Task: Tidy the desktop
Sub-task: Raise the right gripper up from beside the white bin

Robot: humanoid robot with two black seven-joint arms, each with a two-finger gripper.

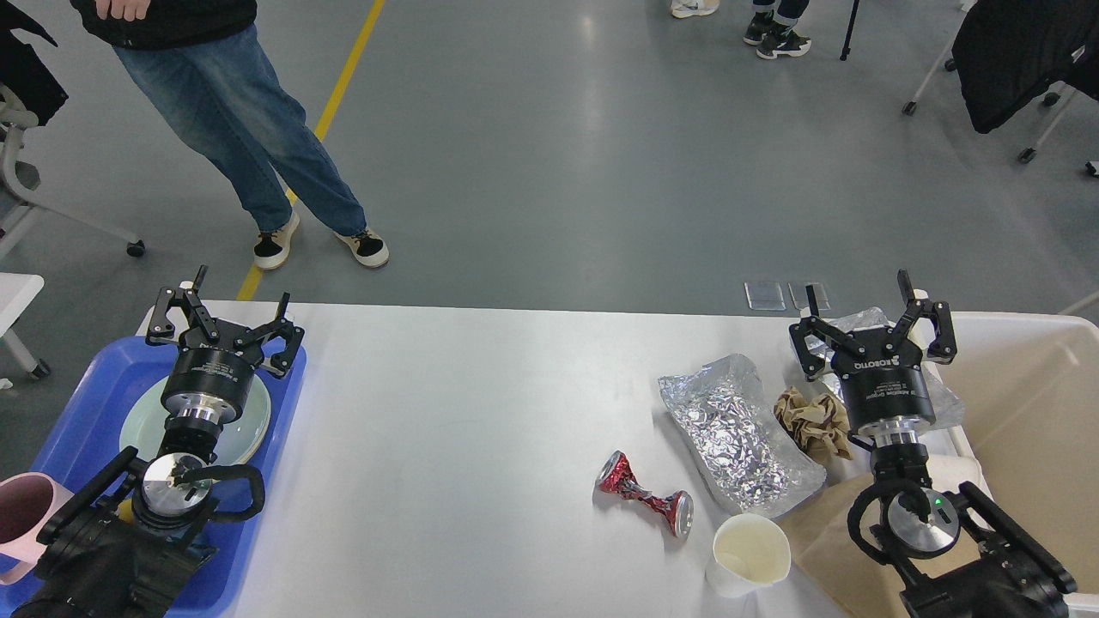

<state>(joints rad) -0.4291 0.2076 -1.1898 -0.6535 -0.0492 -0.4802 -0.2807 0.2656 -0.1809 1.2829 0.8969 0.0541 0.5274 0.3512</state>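
The white desktop [446, 403] carries litter on its right half: a crushed red can [646, 495], a white paper cup [749, 554], a large crumpled foil sheet [738, 433], a brown paper wad [811, 421] and a second foil piece [859, 330]. My right gripper [863, 313] is open and empty above the second foil piece, right of the paper wad. My left gripper [225, 309] is open and empty over the blue tray [77, 403], above a pale green plate [249, 425].
A cream-white bin [1043, 386] stands at the table's right end. A pink mug [21, 515] sits in the tray's near corner. A person in jeans [249, 146] stands beyond the far left edge. Office chairs stand farther off.
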